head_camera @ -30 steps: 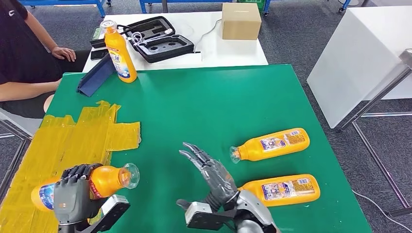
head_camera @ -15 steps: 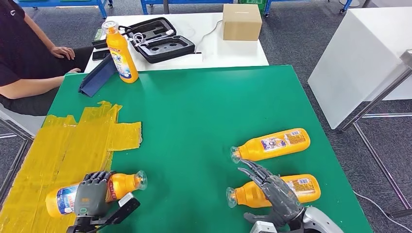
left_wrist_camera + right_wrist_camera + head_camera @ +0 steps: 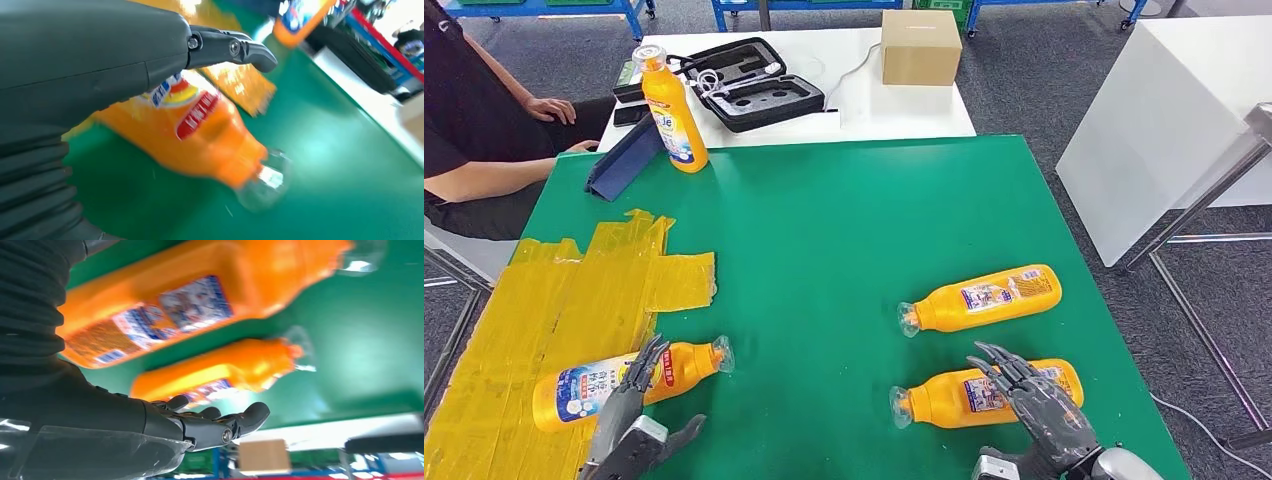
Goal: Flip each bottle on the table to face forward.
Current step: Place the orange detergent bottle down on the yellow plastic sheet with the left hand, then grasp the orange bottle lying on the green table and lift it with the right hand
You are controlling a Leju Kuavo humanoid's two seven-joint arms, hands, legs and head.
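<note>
- Reaching over the near right corner of the green table [image 3: 844,230], the right hand [image 3: 1039,410] has its fingers spread and straight, holding nothing; its fingertips [image 3: 996,358] lie over the label of the nearest right bottle [image 3: 944,397].
- At the near left, the left hand [image 3: 629,425] is also empty with fingers apart, their tips at the side of the left bottle [image 3: 684,362]; whether they touch it I cannot tell.
- That left bottle lies on its side, base on the yellow tape patch [image 3: 564,300], clear cap pointing right over the green, blue-and-red front label up.
- The nearest right bottle lies on its side, cap pointing left.
- Just beyond it, a second right bottle [image 3: 980,298] lies almost parallel, cap also left, fine-print label up.
- At the far left corner, an upright bottle [image 3: 672,112] stands beside a dark blue holder [image 3: 624,155].
- Beyond the green, a white table [image 3: 864,95] carries an open black case [image 3: 744,82] and a cardboard box [image 3: 920,45].
- A person [image 3: 474,120] sits at the far left, one hand by the green table's far left corner.
</note>
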